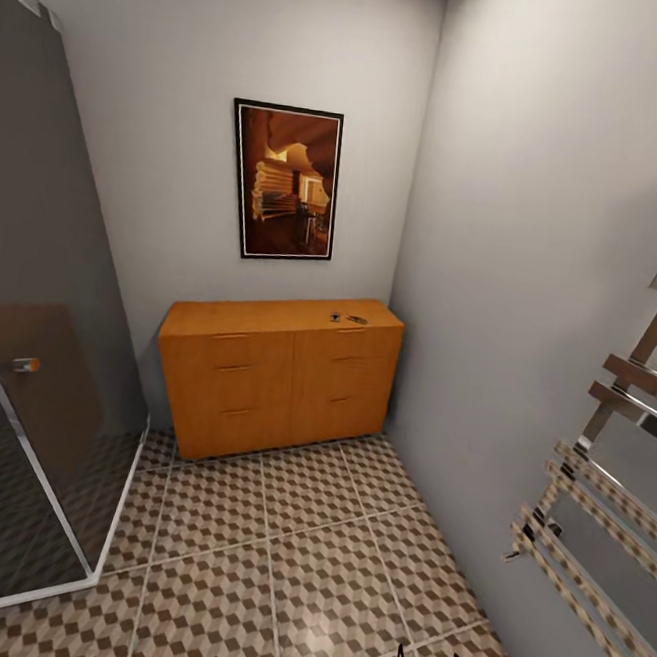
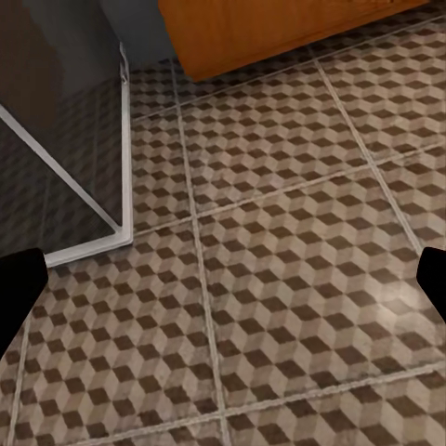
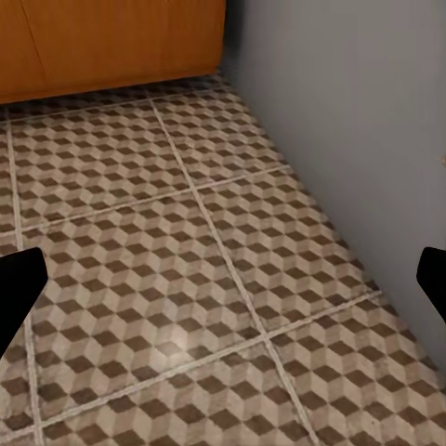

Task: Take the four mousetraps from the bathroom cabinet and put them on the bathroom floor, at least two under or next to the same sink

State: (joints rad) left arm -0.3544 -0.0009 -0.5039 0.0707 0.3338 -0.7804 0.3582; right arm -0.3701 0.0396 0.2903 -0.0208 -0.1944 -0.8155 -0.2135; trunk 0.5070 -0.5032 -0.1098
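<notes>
Standing against the far grey wall, the low orange-brown wooden cabinet (image 1: 279,374) fills the corner, doors and drawers shut, slim bar handles in two columns. On its flat top, near the right rear end, lie small dark objects (image 1: 349,318); they look like mousetraps, but are too small to count or confirm. A dark-framed picture (image 1: 283,181) in amber tones hangs on the wall above.

Floor of square tiles printed with brown, beige and cream cubes (image 1: 286,556) runs from the cabinet base toward the robot. Glass-walled shower enclosure (image 1: 36,341) at left, pale frame meeting the tiles. Chrome towel rail (image 1: 611,476) on the right wall.

Left gripper (image 2: 223,283): black fingertips at opposite frame edges in its wrist view, spread wide, nothing between them, tiles below. Right gripper (image 3: 223,288): same, spread wide and empty, over tiles beside the grey wall (image 3: 353,121), cabinet base ahead.
</notes>
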